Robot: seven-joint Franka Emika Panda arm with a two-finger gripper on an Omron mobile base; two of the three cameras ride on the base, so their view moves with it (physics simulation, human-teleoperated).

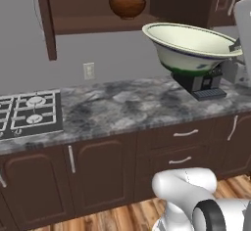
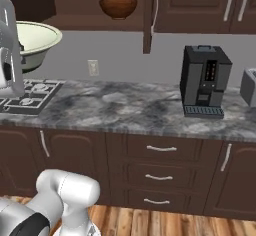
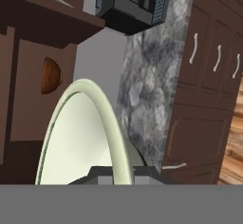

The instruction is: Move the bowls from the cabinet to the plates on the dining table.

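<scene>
The arm (image 1: 186, 188) is glossy white, built of rounded segments with black joint rings.

The cream-and-green bowl (image 1: 192, 46) hangs tilted in the air above the table; the reddish-brown bowl (image 1: 127, 7) sits upright on the cabinet (image 1: 98, 23) shelf.

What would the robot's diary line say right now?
gripper: shut on green bowl rim | green bowl: lifted above counter | wooden bowl: on cabinet shelf

Cream bowl (image 1: 192, 45) with a green underside; reddish-brown bowl (image 1: 127, 7); dark brown cabinet (image 1: 98, 10); grey marbled table (image 1: 122, 105); black coffee machine (image 2: 204, 80).
</scene>
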